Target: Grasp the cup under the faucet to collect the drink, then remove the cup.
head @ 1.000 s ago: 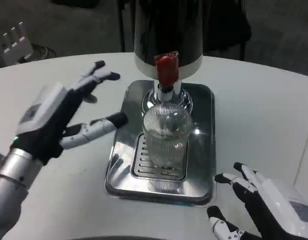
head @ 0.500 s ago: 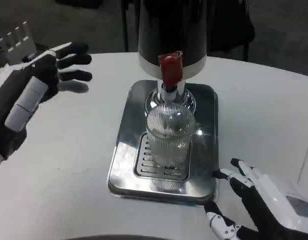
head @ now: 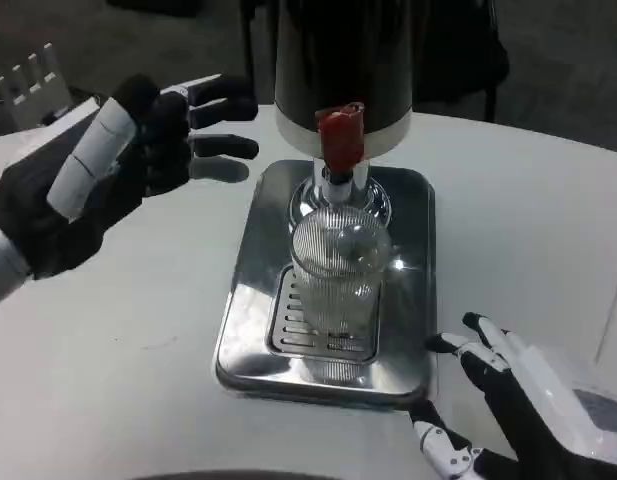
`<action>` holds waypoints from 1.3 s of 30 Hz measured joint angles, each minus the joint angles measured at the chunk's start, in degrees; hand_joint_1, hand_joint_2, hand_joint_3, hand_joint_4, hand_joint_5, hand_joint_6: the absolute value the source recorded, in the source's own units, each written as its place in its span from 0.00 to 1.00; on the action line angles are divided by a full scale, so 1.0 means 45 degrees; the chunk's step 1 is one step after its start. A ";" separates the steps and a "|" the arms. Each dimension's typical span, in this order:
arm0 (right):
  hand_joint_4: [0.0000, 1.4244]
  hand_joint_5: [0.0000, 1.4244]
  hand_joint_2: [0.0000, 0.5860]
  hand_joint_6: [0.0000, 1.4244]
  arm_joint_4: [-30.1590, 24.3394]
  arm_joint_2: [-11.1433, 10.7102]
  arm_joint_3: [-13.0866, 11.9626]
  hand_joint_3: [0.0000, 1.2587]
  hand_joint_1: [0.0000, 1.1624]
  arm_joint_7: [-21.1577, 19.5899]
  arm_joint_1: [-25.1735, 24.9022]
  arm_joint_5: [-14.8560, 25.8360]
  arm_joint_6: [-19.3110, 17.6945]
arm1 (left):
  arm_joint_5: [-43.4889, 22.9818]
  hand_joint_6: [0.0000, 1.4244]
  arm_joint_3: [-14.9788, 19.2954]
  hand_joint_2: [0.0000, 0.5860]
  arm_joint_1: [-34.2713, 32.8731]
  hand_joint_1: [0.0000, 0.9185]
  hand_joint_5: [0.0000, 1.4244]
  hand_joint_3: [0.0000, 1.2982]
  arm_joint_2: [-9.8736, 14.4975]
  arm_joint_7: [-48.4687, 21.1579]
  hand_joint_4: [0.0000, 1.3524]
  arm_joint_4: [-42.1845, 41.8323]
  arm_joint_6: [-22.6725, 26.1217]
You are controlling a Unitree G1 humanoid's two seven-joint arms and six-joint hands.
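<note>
At the near right edge of the white counter (head: 108, 330) the right robot hand (head: 518, 405) hovers, palm area dark, white-and-black fingers spread and holding nothing; it sits just beside the near right corner of the tray (head: 243, 300), probably placed to close on the cup from that side. The tray is polished steel, rectangular with rounded corners and a raised rim, and carries a slotted drip grate (head: 288, 335) to catch spills. On that grate stands the cup (head: 338, 275), a clear ribbed glass with a rounded upper part, upright and directly beneath the faucet (head: 335, 180), so whatever pours should fall into it; whether it holds any drink I cannot tell. The faucet is a chrome spout with a red lever (head: 340, 135), mounted at the foot of a dark cylindrical dispenser (head: 343, 60) with a pale band at its base. At the far left the left robot hand (head: 138, 150) hovers above the counter, fingers extended toward the dispenser and gripping nothing, seemingly aimed at the lever.
</note>
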 measured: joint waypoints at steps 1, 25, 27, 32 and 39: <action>0.00 0.01 0.83 0.06 0.0000 0.0000 -0.0004 0.14 0.25 -0.0053 0.0027 0.0004 0.0004 | 0.0225 0.19 -0.0154 0.18 -0.0194 0.00 0.17 0.14 -0.0028 0.0000 0.09 0.0011 0.0035; 0.00 0.01 0.83 0.06 -0.0119 -0.0003 0.0056 0.14 0.26 -0.0294 0.0620 0.0122 -0.0008 | 0.1617 0.20 -0.1475 0.18 -0.2973 0.00 0.17 0.16 -0.1390 -0.0373 0.10 0.0948 0.0170; 0.00 0.01 0.83 0.06 -0.0159 -0.0003 0.0045 0.14 0.26 -0.0294 0.0624 0.0121 -0.0008 | 0.1672 0.20 -0.1556 0.18 -0.3281 0.00 0.17 0.16 -0.1571 -0.0455 0.10 0.1318 0.0168; 0.00 0.02 0.84 0.06 -0.0217 -0.0002 0.0002 0.14 0.25 -0.0294 0.0626 0.0137 -0.0007 | 0.1829 0.20 -0.1867 0.18 -0.3638 0.00 0.17 0.16 -0.1905 -0.0662 0.10 0.1933 0.0139; 0.00 0.02 0.84 0.06 -0.0215 0.0001 -0.0049 0.14 0.24 -0.0294 0.0605 0.0251 0.0001 | 0.2168 0.21 -0.2054 0.18 -0.4151 0.00 0.17 0.16 -0.2537 -0.1021 0.11 0.2816 -0.0260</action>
